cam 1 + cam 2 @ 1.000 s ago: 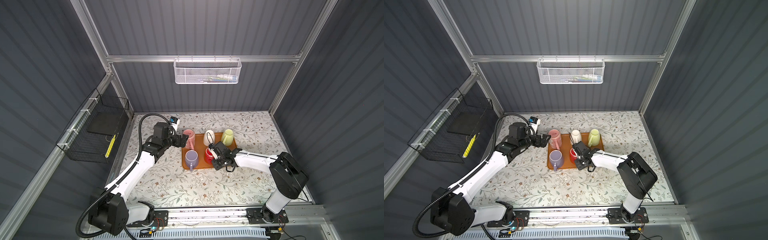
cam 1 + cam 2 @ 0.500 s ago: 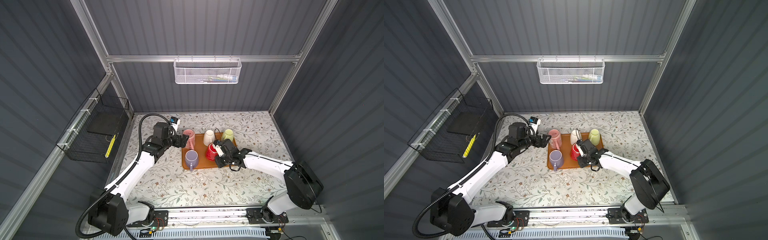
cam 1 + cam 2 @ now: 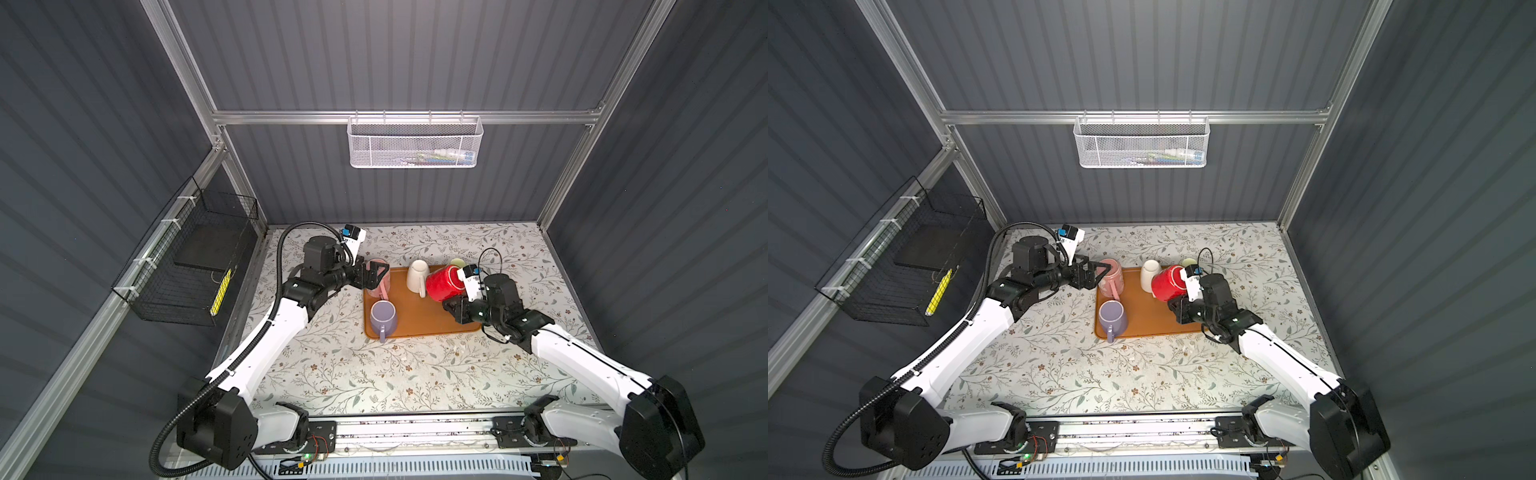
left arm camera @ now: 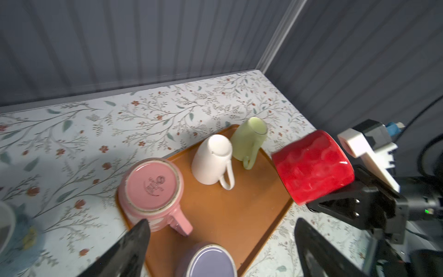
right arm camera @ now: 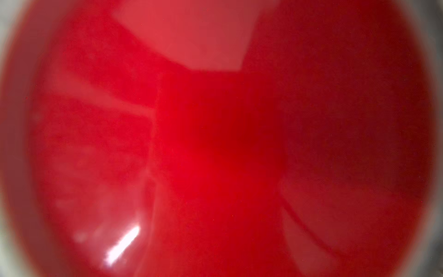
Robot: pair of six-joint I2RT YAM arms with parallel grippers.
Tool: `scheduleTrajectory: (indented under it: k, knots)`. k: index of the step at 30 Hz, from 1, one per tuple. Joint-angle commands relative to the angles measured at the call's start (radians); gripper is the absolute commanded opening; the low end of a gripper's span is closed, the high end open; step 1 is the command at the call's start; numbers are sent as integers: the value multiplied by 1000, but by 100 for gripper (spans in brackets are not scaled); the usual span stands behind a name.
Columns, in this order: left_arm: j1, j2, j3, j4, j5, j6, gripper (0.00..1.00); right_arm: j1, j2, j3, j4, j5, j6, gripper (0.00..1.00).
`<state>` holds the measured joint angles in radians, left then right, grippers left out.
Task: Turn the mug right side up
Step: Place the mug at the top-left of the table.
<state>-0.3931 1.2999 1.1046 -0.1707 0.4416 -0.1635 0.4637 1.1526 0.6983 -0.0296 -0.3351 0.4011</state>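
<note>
Red mug (image 3: 442, 282) hangs tipped on its side above the far right part of the brown tray (image 3: 428, 326). It is clamped in the right tool (image 3: 454, 308), whose arm reaches in low over the worktop (image 3: 374, 374). The left arm stretches forward, elbow bent, and its left tool (image 3: 374, 274) has jaws wide apart close by the upside-down pink mug (image 4: 153, 184). The left wrist view shows the red mug's rippled side and the pink mug's stamped base. The right wrist view gives only blurred red gloss.
</note>
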Motion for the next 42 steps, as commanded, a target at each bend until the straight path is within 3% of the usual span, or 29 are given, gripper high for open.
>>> scheduleTrajectory:
  k: [1, 6, 11, 15, 25, 34, 42]
  knots:
    - [-4, 34, 57, 77, 270, -73, 94, -10, -66, 13, 188, -94, 64, 0]
    - [-31, 77, 75, 147, 420, -133, 94, -10, -92, 44, 239, -137, 90, 0]
    - [-66, 90, 48, 331, 485, -255, 95, -10, -91, 57, 308, -180, 118, 0]
    - [-93, 105, 47, 411, 498, -312, 94, -7, -78, 50, 371, -197, 148, 0]
    - [-149, 167, 52, 424, 491, -325, 93, 4, -54, 65, 490, -244, 197, 0]
    - [-181, 172, 25, 592, 501, -407, 91, 8, 10, 61, 534, -260, 218, 0]
    - [-187, 213, -3, 717, 526, -488, 74, 15, 27, 76, 553, -274, 219, 0]
